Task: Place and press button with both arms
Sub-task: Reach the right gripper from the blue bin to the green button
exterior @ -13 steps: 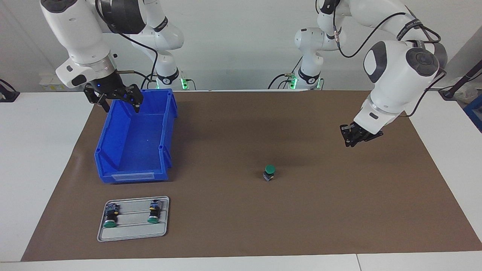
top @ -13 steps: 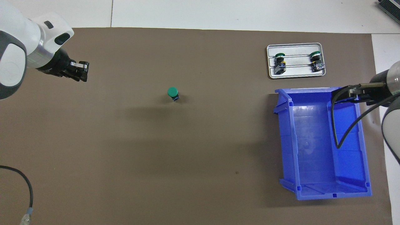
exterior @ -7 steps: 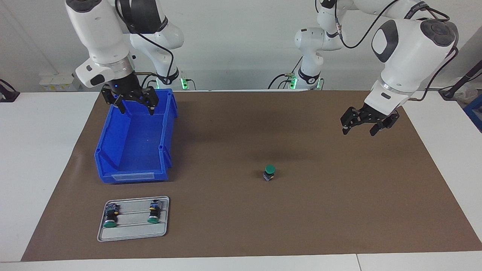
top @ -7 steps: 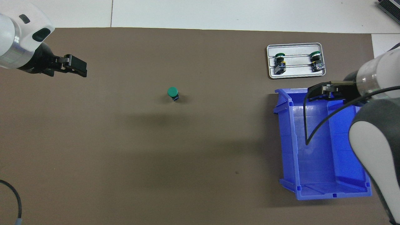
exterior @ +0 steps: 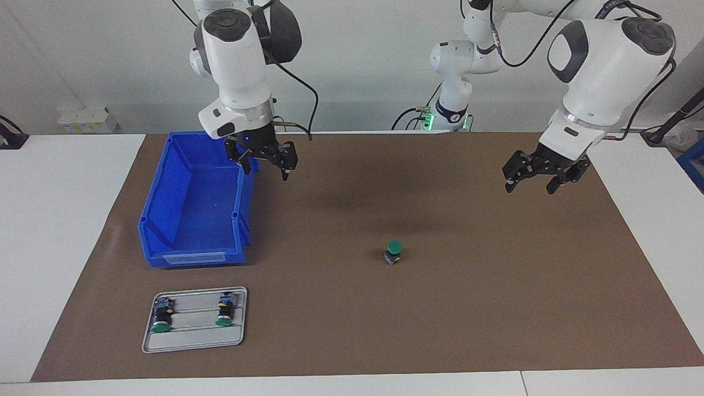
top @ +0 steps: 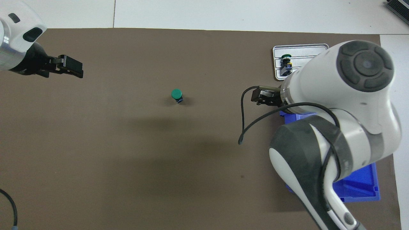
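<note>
The button stands upright on the brown mat, green cap up, near the middle of the table; from overhead the button has nothing over it. My right gripper hangs open and empty in the air over the mat just beside the blue bin's wall that faces the table's middle; overhead, the right gripper pokes out from under the arm's big white body. My left gripper hovers open and empty over the mat toward the left arm's end, well apart from the button. Overhead, the left gripper shows side-on.
A blue bin sits toward the right arm's end. Farther from the robots than the bin lies a grey tray holding two more buttons on their sides. Overhead, the right arm hides much of the bin and the tray.
The right gripper swung from over the bin to just past its inner wall, toward the table's middle. The left gripper opened and rose a little.
</note>
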`<state>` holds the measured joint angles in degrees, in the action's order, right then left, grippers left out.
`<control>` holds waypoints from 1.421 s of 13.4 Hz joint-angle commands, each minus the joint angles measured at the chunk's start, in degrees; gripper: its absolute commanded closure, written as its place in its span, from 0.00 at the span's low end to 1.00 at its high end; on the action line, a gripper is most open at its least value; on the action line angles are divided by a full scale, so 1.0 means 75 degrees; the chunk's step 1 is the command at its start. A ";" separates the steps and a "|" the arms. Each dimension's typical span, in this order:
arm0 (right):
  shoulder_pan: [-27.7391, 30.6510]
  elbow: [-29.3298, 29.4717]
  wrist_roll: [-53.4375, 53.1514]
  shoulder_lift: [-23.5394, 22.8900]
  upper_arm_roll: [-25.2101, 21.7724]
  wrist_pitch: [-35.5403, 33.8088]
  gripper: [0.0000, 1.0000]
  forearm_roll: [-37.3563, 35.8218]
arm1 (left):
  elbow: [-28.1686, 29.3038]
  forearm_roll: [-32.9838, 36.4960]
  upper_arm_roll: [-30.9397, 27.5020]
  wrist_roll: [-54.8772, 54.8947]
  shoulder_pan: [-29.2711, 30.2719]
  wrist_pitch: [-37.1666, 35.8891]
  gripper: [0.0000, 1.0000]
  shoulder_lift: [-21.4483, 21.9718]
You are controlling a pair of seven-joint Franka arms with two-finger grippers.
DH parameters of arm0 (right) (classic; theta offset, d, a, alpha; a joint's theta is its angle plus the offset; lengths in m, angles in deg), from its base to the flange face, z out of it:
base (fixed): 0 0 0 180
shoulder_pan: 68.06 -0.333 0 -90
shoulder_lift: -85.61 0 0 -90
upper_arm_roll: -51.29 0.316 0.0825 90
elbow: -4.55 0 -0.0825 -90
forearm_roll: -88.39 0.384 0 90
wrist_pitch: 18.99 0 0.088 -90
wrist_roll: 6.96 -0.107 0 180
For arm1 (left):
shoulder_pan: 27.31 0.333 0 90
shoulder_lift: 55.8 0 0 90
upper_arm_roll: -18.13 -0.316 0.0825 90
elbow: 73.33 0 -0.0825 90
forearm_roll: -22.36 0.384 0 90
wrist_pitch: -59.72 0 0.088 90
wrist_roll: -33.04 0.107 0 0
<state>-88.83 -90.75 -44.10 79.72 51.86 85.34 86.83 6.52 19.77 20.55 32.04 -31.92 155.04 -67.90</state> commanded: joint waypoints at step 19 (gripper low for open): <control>-0.2269 0.3941 -0.4060 -0.4570 -0.0028 0.1253 0.12 -0.0787 | 0.0908 0.0311 -0.0018 0.0263 0.0322 0.0545 0.00 0.0488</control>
<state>-105.89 -63.23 -73.55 47.02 51.69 94.64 82.86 10.44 22.78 20.17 33.16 -29.99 157.69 -66.46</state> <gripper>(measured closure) 0.119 0.000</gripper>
